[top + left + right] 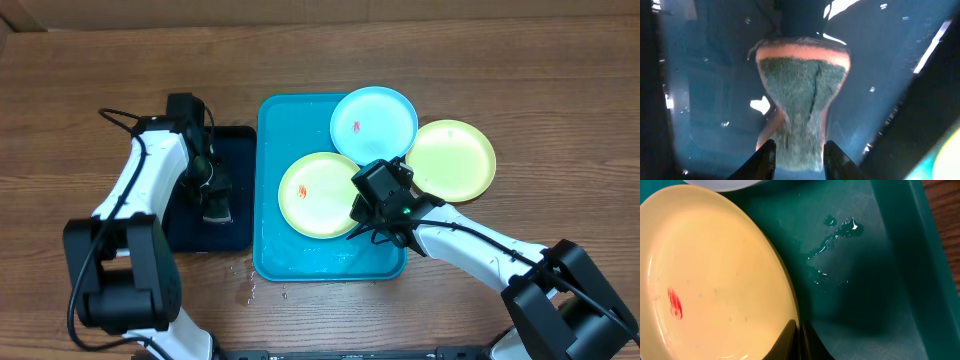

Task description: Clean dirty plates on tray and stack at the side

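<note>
Nearest the robot, the right gripper (798, 341) is pinched shut right at the rim of the near yellow-green plate (715, 280). Whether the rim is caught between the tips cannot be told. This plate lies in the blue tray (880, 280) and carries a red smear (674, 303). A film of water (835, 235) sits on the tray floor beside it.

The plates look like thin, light, stiff plastic, probably slick when wet. The raised rim is the sensible place to pinch, and a shallow grip might slip.

To the left, the left gripper (800, 160) stands partly open astride the near end of a soft green-faced sponge (802, 85) in the black tray (705, 100). Contact is unclear.

Further off, a second yellow-green plate (452, 160) rests on the bench (100, 60) right of the tray. Farthest, the cyan plate (374, 123) overhangs the tray's far right corner.
</note>
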`<state>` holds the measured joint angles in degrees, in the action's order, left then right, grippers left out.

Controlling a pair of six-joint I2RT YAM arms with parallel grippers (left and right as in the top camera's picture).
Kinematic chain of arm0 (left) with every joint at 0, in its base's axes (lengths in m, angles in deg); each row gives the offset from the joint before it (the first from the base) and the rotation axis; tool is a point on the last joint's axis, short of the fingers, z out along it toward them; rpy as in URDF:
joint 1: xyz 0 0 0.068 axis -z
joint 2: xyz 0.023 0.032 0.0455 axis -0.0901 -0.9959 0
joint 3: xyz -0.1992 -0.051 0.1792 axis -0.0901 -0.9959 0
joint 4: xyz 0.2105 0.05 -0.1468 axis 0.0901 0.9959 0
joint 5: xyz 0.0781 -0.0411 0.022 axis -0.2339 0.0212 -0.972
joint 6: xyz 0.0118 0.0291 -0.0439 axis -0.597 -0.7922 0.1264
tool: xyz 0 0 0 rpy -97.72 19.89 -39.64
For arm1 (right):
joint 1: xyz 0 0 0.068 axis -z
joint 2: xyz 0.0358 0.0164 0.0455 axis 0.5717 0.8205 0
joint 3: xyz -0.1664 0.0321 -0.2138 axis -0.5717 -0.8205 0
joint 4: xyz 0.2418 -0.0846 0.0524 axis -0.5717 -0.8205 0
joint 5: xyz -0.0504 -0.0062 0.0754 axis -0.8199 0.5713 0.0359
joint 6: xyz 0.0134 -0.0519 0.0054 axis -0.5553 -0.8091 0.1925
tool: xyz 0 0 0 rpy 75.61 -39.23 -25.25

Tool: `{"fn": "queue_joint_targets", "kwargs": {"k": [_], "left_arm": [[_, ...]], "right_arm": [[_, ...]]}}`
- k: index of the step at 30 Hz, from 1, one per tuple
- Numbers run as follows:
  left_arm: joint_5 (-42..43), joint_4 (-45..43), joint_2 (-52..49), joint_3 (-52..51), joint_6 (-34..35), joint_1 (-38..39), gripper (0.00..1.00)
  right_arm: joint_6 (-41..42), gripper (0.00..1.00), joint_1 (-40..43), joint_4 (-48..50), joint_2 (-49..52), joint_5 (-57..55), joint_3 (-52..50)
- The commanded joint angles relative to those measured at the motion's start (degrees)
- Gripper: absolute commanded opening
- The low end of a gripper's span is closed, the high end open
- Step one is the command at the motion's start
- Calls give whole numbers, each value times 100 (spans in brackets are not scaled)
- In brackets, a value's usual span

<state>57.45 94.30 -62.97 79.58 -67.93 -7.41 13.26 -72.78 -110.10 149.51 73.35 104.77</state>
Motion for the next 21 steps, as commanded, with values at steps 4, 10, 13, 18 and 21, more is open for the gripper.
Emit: {"fn": "queue_joint_targets", "kwargs": {"k": [4,10,13,18,21], "left_arm": [[-107,-142,-358,-31,-177,39,32],[-107,-295,-361,-114,-175,46,31],[-101,-446,-363,-256,-175,46,26],[-22,-623,-343,-365,-203,44,4],[-26,-535,-243,-160,-219,4,4]], "right_arm": [[26,5,4,59,15,-85,90],[26,5,4,57,15,-85,90],[26,6,4,59,15,-85,87],[26,6,4,59,15,-85,90],[26,13,4,61,15,-85,87]]}}
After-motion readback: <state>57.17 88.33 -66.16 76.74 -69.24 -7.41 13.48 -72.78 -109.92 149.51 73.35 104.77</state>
